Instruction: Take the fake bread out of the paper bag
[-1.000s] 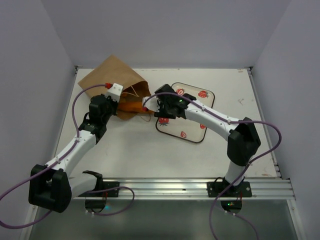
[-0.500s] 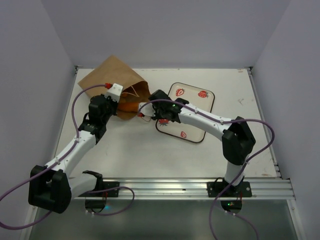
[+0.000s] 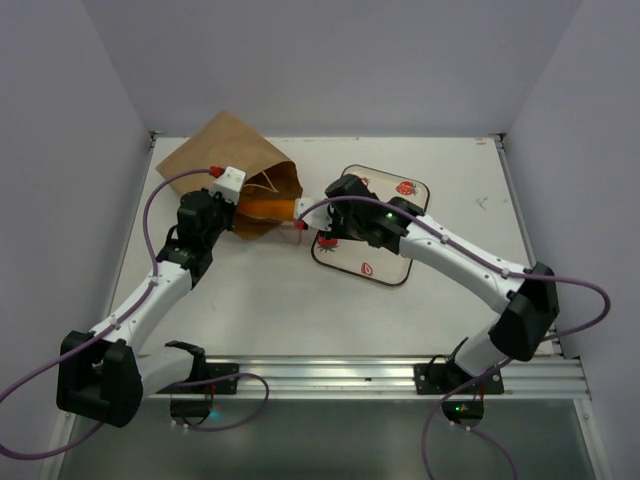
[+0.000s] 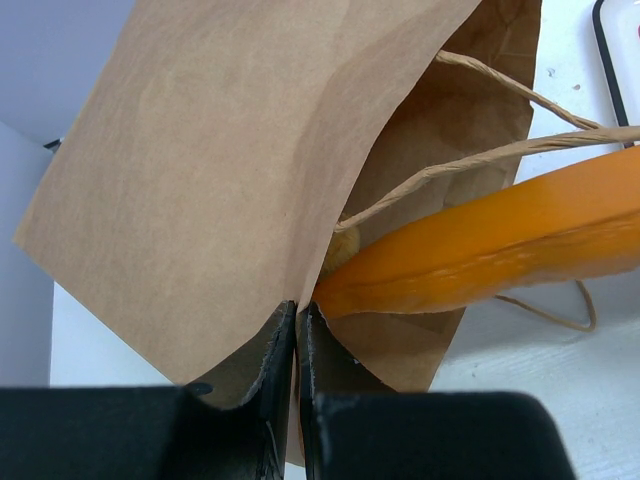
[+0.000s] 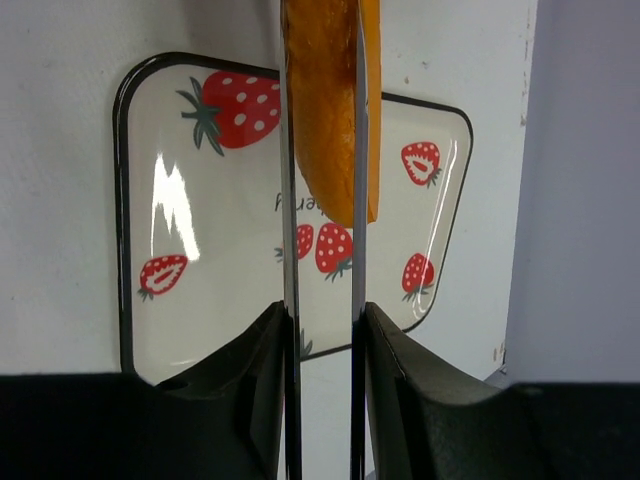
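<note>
Brown paper bag (image 4: 200,180) pinched by left jaws, half-hidden baguette (image 4: 500,245) gripped by right jaws

So there's a rounded tray (image 3: 383,180) with a black rim and red strawberries printed on a glossy cream face, lying flat on the white table (image 3: 300,310), right of centre and a bit askew to the edges. Pale lavender walls (image 3: 330,60) box the table in on three sides. A metal rail (image 3: 340,375) runs along the near edge, and there are faint scuffs (image 3: 483,203) toward the far right corner
</note>
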Robot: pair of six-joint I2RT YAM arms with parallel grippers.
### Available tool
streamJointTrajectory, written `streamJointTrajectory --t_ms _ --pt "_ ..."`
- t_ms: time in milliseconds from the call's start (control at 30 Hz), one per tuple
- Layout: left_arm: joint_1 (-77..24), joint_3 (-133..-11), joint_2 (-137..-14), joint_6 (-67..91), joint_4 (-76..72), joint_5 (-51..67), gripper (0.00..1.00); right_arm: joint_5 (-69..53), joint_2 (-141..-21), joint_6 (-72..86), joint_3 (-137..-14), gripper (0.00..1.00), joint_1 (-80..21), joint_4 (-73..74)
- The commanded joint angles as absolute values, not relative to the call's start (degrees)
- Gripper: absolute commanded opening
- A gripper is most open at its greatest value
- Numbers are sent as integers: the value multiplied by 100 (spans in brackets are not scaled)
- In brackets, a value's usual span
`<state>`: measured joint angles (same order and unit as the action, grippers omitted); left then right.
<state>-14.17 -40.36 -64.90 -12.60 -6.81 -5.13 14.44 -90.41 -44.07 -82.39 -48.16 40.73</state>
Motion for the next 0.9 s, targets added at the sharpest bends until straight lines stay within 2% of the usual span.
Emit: streamJointTrajectory --t_ms 0,233,467,633,867 --pt "-1433 -3999 -6363 -1151 -1090 -527 9 1398 -8272 -4245 -7946 0 -4764 4394" --pt "-1433 -4025 -6381 -1099 -1081 -589 9 1608 -7208 -4228 -7296 0 -4518 5026" --pt "-1433 -4078 -6451 -1037 -1046 -545 9 950 -6680 -3973 -7014 0 -3210 5326" --pt "-1433 -4087 -6434 -1011 -1046 -483 9 221 -7066 -3218 -7171 0 -2244 5379" --pt "-1433 -4034 -6328 -1002 -1055 -448 9 -755 -7857 -1664 -7672 0 -1442 5379"
